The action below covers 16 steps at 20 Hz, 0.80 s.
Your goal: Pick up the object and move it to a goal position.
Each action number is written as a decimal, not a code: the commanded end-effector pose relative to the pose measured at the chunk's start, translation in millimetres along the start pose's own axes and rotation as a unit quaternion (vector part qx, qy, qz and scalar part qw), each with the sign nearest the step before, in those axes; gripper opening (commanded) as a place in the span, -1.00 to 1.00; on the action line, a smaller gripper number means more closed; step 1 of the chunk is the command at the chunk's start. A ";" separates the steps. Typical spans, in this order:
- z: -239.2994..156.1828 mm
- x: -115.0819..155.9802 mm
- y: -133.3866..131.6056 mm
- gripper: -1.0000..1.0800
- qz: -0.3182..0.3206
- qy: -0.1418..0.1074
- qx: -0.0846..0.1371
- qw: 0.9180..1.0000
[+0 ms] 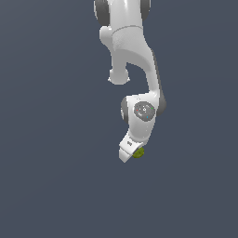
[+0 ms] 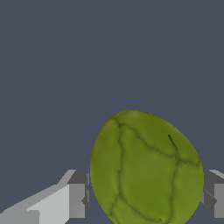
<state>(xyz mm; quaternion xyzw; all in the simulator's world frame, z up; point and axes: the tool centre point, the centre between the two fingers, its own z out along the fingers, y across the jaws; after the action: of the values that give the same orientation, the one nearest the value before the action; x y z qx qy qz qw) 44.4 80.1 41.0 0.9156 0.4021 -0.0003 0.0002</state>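
Observation:
The object (image 2: 146, 168) is an olive-green lump with yellowish patches and dark crease lines. In the wrist view it fills the space between my two fingers (image 2: 76, 199), which press against its sides. In the exterior view it shows as a small green blob (image 1: 138, 152) at the tip of my white gripper (image 1: 131, 154), which hangs down from the arm and is tilted. The gripper is shut on the object.
The white arm (image 1: 132, 56) comes down from the top of the exterior view. A plain dark blue-grey surface (image 1: 51, 186) lies all around. No goal marker shows.

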 end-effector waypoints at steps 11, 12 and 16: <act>-29.3 -2.4 -11.0 -1.00 0.000 0.000 0.000 1.000; -35.1 -2.8 -13.1 -1.00 0.000 0.000 0.000 1.000; -63.7 -4.8 -23.8 -1.00 0.000 0.000 0.000 1.000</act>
<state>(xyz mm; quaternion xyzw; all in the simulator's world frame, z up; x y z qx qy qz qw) 26.3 90.0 91.7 0.9156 0.4020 -0.0020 0.0000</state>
